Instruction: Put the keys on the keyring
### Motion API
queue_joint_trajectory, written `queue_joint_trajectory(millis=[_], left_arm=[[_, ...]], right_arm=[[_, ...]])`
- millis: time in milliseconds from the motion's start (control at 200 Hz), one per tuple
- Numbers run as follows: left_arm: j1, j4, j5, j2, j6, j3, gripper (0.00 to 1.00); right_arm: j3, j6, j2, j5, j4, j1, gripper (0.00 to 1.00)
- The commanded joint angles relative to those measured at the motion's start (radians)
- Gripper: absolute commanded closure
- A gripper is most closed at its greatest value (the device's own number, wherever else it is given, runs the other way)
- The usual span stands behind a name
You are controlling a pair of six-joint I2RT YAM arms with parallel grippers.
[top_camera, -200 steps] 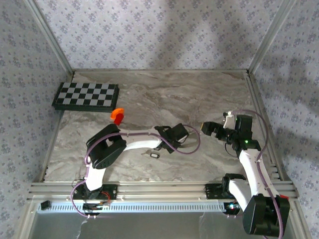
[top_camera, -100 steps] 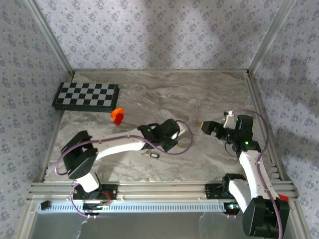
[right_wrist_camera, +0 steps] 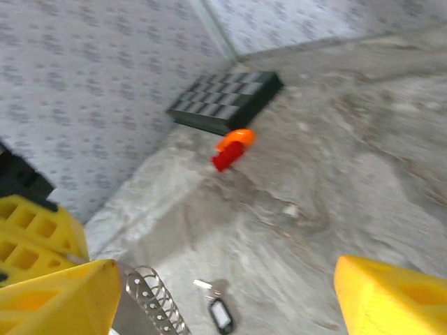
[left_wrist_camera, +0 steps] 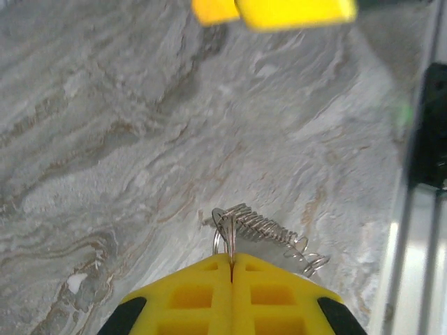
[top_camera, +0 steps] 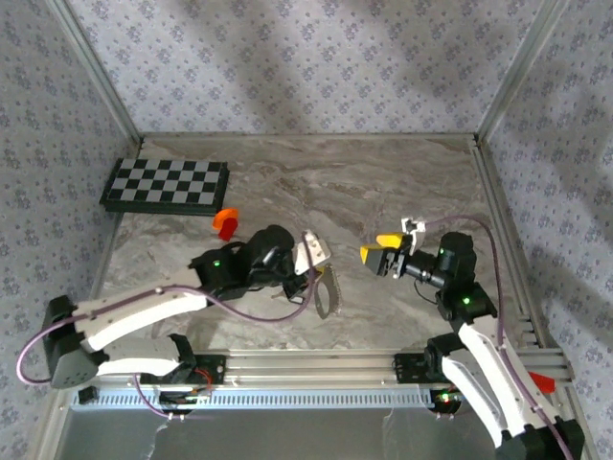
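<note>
The left gripper (left_wrist_camera: 230,259) is clamped on the keyring (left_wrist_camera: 222,234), holding it clear of the table (left_wrist_camera: 105,118) to face the right gripper (top_camera: 381,251) at its 3 o'clock, whose jaws gape empty, while the key (right_wrist_camera: 220,314) lies flat below, unthreaded.

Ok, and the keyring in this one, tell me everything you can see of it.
The keyring is thin silvery metal: a broad flat plate with a large oval hole and a row of small wire rings along its edge. The left gripper is shut on it, apparently holding it above the marble-look table. No key is on it; the black-headed key lies apart on the table.
</note>
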Motion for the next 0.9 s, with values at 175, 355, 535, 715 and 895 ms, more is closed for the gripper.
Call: queue_joint_trajectory(millis=[175,355,535,715,895], left_arm=[[-0.001,0.028,0.085,-0.189,0.111,-0.047,1.0],[0.0,-0.021,0.096,-0.212,0.154,-0.033,1.0],[0.0,-0.116,0.086,-0.211,0.188,0.005,1.0],[-0.003,-0.163,0.075,-0.21,0.206,0.014,1.0],[-0.009,-0.181,0.073,-0.223,0.211,0.014,1.0]], right_arm=[[-0.023,-0.059,-0.036,-0.091,0.283,0.239,0.31],[0.013,-0.235,-0.031,-0.03,0.197,0.376,0.35],[0.102,-0.475,-0.004,0.176,0.004,0.573,0.47],[0.184,-0.643,0.07,0.376,-0.111,0.751,0.48],[0.21,-0.696,0.121,0.468,-0.118,0.81,0.48]])
